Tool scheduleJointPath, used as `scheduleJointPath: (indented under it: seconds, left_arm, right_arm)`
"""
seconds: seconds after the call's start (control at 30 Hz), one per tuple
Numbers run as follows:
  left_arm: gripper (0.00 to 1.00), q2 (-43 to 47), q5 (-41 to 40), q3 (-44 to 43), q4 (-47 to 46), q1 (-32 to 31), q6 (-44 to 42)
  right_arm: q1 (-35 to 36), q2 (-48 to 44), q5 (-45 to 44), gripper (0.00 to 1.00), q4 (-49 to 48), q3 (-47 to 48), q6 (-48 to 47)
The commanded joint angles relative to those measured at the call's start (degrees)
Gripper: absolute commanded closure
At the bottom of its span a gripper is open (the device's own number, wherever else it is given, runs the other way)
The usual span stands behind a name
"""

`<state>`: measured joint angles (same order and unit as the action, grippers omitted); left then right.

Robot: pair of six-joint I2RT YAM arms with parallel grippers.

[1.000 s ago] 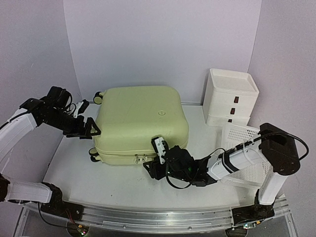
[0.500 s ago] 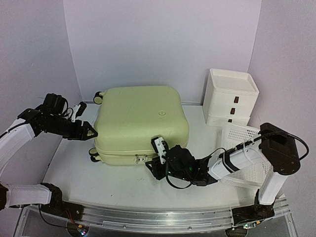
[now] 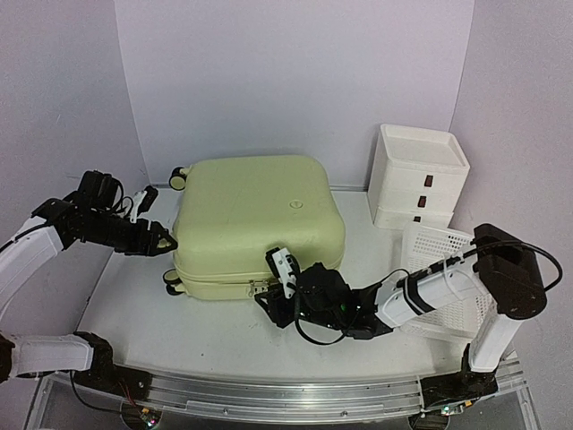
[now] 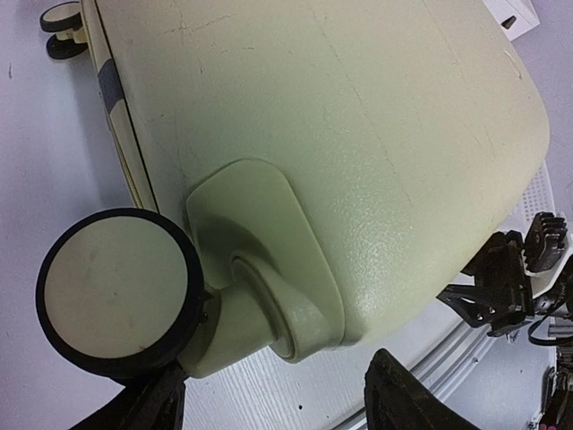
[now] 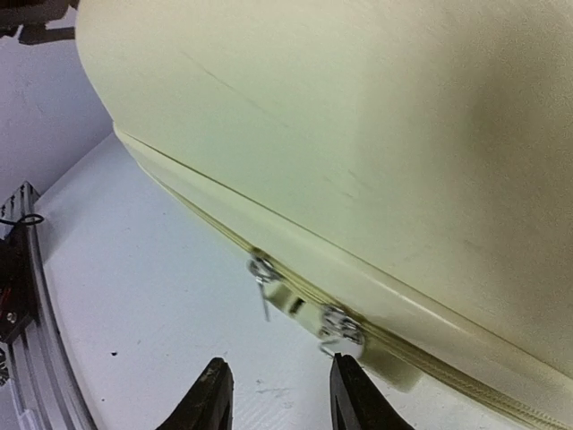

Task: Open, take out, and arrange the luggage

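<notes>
The pale yellow-green luggage (image 3: pixel 255 215) lies flat and zipped shut in the middle of the table. My left gripper (image 3: pixel 167 240) is at its left side, open. In the left wrist view its fingers (image 4: pixel 407 399) stand either side of a caster wheel's mount (image 4: pixel 269 287), with a gap showing, and the black-rimmed wheel (image 4: pixel 116 291) is close by. My right gripper (image 3: pixel 267 300) is low at the front edge. In the right wrist view it (image 5: pixel 279 399) is open narrowly, holding nothing, just short of the two metal zipper pulls (image 5: pixel 304 305) on the luggage (image 5: pixel 358 134).
A white three-drawer box (image 3: pixel 416 179) stands at the back right. A white mesh basket (image 3: pixel 443 269) sits in front of it, under my right arm. Walls close in the left, back and right. A metal rail (image 3: pixel 286 394) runs along the table's near edge.
My left gripper has narrowed its jaws at the luggage's left side. My right gripper has narrowed too and slid a little left along the front edge.
</notes>
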<state>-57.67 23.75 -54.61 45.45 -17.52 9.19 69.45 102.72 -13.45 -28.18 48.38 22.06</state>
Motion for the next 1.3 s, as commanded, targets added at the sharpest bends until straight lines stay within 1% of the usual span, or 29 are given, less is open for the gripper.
scheduleJointPath:
  seconds: [0.0, 0.07, 0.2, 0.37, 0.6, 0.73, 0.8, 0.9, 1.13, 1.27]
  left_arm:
    - [0.33, 0.29, 9.63, 0.96, -1.14, -1.64, -0.23]
    - [0.34, 0.45, 10.28, 1.04, -1.36, -1.64, -0.38]
    - [0.35, 0.61, 10.56, 1.15, -1.51, -1.65, -0.41]
    - [0.36, 0.85, 10.35, 1.19, -1.59, -1.64, -0.40]
    - [0.37, 0.87, 10.69, 1.26, -1.70, -1.65, -0.40]
    - [0.37, 0.67, 10.95, 1.35, -1.76, -1.64, -0.40]
    - [0.37, 0.69, 10.98, 1.36, -1.79, -1.64, -0.40]
    - [0.37, 0.81, 10.88, 1.43, -1.84, -1.70, -0.40]
    - [0.38, 0.77, 11.14, 1.40, -1.95, -1.65, -0.49]
    - [0.38, 0.81, 11.06, 1.47, -1.94, -1.64, -0.49]
  right_arm:
    - [0.42, -4.61, -0.44, 0.57, -3.94, 1.36, -0.29]
    - [0.44, -4.81, -2.17, 0.55, -3.11, 1.24, 0.02]
    - [0.47, -4.78, -5.89, 0.55, -3.19, 0.48, 0.74]
    - [0.43, -6.82, -9.79, 0.55, -3.15, -3.30, 3.46]
    - [0.36, -7.85, -7.32, 0.54, -1.97, -4.59, 3.45]
    - [0.23, -5.36, -5.41, 0.54, -2.14, -1.82, 2.52]
    - [0.20, -4.72, -7.75, 0.54, -2.16, -1.57, 2.89]
    - [-0.03, -5.56, -12.12, 0.53, -4.11, -4.20, 4.40]
    - [-0.70, -3.13, -9.70, 0.53, -4.42, -3.07, 6.23]
    - [-0.81, -1.33, -8.73, 0.56, -4.42, -1.79, 6.44]
